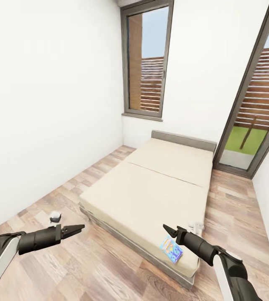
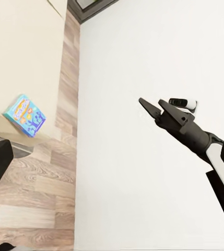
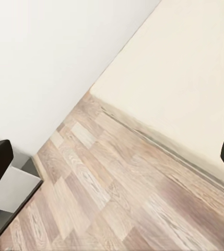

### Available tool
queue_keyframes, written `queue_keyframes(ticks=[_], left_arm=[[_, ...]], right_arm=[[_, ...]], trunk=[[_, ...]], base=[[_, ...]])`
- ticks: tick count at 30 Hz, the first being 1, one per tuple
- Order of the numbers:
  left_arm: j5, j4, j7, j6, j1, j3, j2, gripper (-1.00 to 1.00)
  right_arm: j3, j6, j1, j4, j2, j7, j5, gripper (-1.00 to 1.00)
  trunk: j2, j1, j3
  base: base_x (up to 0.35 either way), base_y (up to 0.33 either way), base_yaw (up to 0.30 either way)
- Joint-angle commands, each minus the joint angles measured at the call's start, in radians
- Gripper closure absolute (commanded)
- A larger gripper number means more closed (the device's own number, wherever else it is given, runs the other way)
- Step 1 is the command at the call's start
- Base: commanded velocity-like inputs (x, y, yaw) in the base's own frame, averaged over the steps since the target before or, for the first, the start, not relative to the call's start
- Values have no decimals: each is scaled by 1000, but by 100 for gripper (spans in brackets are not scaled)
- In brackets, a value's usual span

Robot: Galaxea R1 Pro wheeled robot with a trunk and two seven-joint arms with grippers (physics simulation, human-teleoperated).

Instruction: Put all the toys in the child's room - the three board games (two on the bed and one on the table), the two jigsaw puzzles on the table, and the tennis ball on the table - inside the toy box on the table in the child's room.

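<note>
One board game (image 1: 171, 248), a flat blue box with a colourful print, lies on the near right corner of the beige bed (image 1: 151, 188). In the left wrist view the board game (image 2: 24, 115) sits at the mattress edge. My right gripper (image 1: 170, 229) hovers open in the air, well away from the box. My left gripper (image 1: 80, 228) is open over the wooden floor, left of the bed's near corner. The left wrist view also catches the right gripper (image 2: 151, 102), fingers slightly apart. The table, toy box, puzzles and tennis ball are out of view.
A white wall runs along the left, with a strip of wooden floor (image 1: 88, 259) between it and the bed. The small white-grey object (image 1: 55, 216) seen against that floor is the camera on my left wrist. A window (image 1: 147, 62) and a glass door (image 1: 255, 108) stand behind the bed.
</note>
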Motion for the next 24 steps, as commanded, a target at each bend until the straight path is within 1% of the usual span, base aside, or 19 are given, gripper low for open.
queue_keyframes(ticks=[1, 7, 9, 13, 15, 24], left_arm=[[0, 0, -3, 4, -1, 1, 0, -100], [0, 0, -3, 4, -1, 1, 2, -100], [0, 0, -3, 4, -1, 0, 7, -100], [0, 0, -3, 4, -1, -1, 15, -100], [0, 0, -3, 4, -1, -1, 17, -100], [0, 0, -3, 4, -1, -1, 19, -100]], right_arm=[[-3, 8, -1, 0, 1, 3, -5, -100], [-3, 8, -2, 3, 1, 2, -5, -100], [-4, 8, -1, 4, 1, 2, -5, -100], [-9, 8, -1, 5, 1, 2, -5, -100], [-18, 8, -1, 8, 2, 3, -5, -100], [-28, 8, -2, 11, 3, 3, -5, -100]], trunk=[[-2, 1, -1], [-2, 1, 4], [-2, 1, 6], [-2, 1, 9], [-2, 1, 11], [-2, 1, 19]], base=[[104, 223, -260], [120, 195, -260], [91, 84, -260], [46, 41, -260], [14, 13, -260], [4, 3, -259]])
